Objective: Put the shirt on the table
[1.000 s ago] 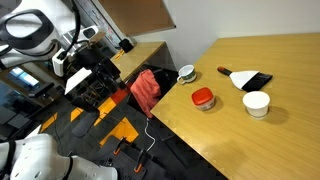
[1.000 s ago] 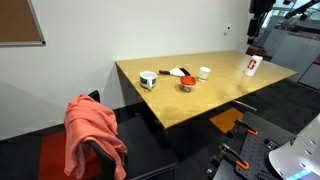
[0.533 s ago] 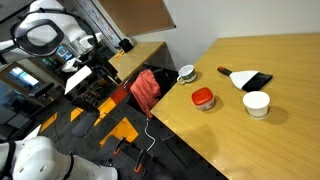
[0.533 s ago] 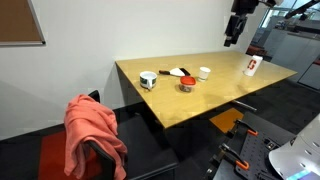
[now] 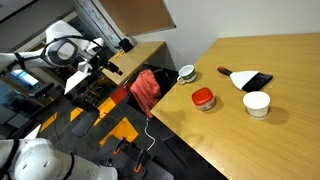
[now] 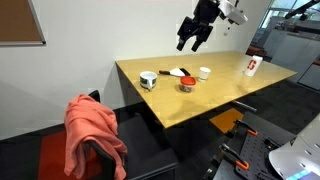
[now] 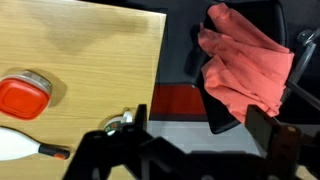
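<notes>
While the shirt (image 6: pixel 93 135) hangs over a chair (image 6: pixel 140 140) at lower left of an exterior view, clear of the table (image 6: pixel 200 100), the gripper (image 6: pixel 189 38) sits high at upper centre-right, above the table's far edge. Finding: the two are well apart, with only the table's left end between them; the shirt lies down and to the left of the gripper in that frame. Its long axis runs top to bottom, draped down the chair back. In the wrist view the shirt (image 7: pixel 245 65) fills the upper right, past the table edge, and the gripper (image 7: pixel 197 140) shows at the bottom, jaws spread wide with nothing between them. Change noted: half a second ago the gripper stood further toward the upper right corner of the exterior frame; it has since swung left, toward the shirt. Judgement: the approach is under way, no grasp yet, and the shirt remains off the table.
</notes>
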`<state>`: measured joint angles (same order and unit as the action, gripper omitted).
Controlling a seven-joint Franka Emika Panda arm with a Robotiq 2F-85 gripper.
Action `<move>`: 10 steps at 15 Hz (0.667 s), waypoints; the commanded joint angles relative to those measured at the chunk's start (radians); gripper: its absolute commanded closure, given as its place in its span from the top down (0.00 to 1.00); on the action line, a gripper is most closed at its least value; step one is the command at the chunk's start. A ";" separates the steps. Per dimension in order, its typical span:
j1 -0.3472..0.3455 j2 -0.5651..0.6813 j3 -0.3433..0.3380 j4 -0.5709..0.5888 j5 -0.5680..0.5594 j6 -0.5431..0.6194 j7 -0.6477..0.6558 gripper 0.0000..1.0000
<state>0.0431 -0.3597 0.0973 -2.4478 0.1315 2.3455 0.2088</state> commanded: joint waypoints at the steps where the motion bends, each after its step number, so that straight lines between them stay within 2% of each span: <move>1: 0.008 0.013 0.004 0.002 -0.003 0.006 0.010 1.00; 8: 0.006 0.011 -0.006 0.002 -0.002 0.006 0.008 1.00; 10: 0.015 0.040 0.008 0.017 0.018 0.049 0.037 1.00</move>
<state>0.0481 -0.3475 0.0931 -2.4474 0.1313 2.3542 0.2170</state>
